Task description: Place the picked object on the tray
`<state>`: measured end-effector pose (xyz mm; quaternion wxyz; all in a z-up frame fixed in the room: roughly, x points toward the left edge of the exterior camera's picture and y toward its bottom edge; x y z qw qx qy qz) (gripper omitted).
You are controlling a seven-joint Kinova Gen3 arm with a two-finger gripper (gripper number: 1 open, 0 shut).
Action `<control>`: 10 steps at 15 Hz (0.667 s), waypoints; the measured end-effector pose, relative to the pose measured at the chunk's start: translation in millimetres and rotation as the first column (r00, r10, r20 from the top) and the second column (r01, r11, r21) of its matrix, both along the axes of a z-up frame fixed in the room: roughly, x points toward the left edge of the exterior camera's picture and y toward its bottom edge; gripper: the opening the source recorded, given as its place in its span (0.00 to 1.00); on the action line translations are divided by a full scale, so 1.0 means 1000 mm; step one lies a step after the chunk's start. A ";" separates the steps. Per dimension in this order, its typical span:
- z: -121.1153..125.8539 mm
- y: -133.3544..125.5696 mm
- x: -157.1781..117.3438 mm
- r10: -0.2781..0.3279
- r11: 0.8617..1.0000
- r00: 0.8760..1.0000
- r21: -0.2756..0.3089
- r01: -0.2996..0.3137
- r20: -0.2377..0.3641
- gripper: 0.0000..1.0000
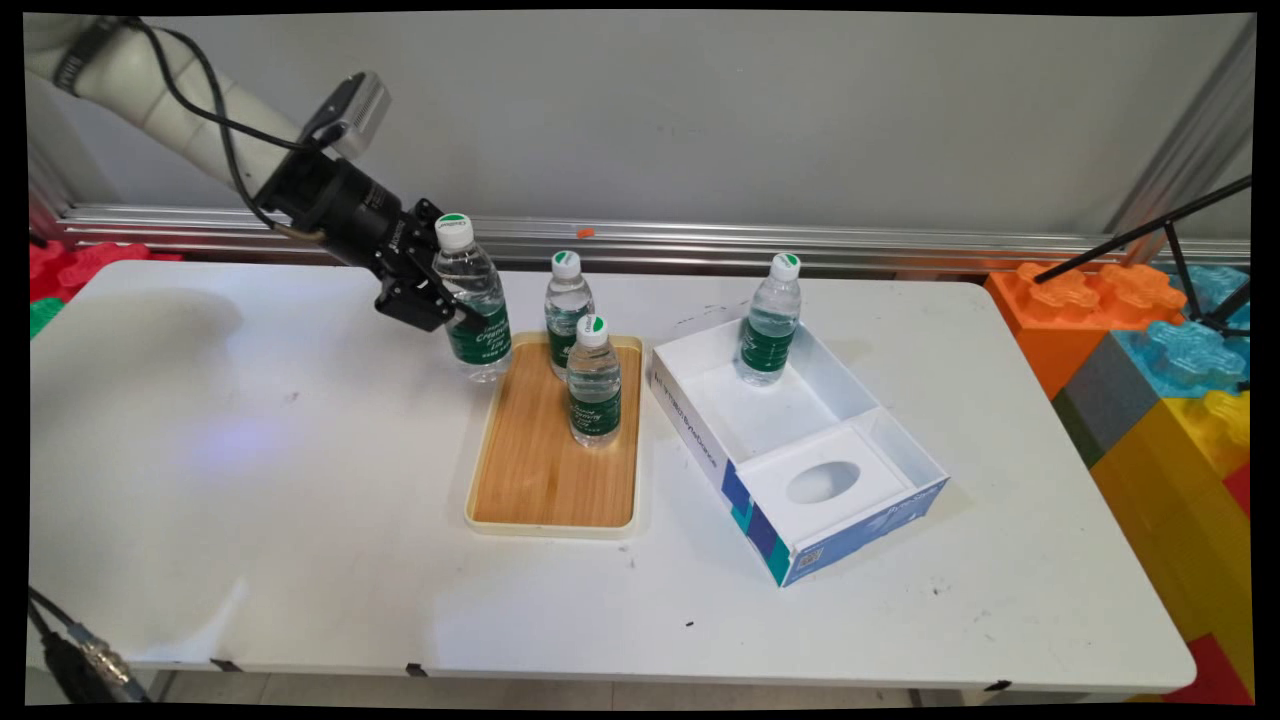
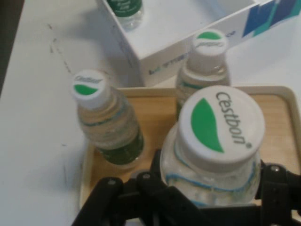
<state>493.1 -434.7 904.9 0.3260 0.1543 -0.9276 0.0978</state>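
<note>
We are seeing the pincer [image 1: 455, 310] gripping a water bottle [image 1: 474, 300] around its middle, over the tray's [image 1: 550, 470] far-left corner. Two more bottles [image 1: 594, 382] are standing upright on the tray at the held one's 3 o'clock. A fourth [image 1: 770, 320] is standing inside the white box [image 1: 830, 470] on the worktop [image 1: 250, 480].

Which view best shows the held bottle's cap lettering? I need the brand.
The hand view: the held bottle's cap shows large in it, reading Cestbon. The main view shows that cap small, lettering unreadable.
</note>
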 end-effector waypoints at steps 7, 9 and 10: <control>-0.037 -0.030 0.019 -0.021 1.000 0.998 -0.002 0.021 -0.065 0.00; -0.050 -0.038 0.021 -0.034 0.999 0.997 -0.008 0.034 -0.072 0.00; -0.056 -0.040 0.022 -0.040 0.999 0.997 -0.010 0.039 -0.073 0.00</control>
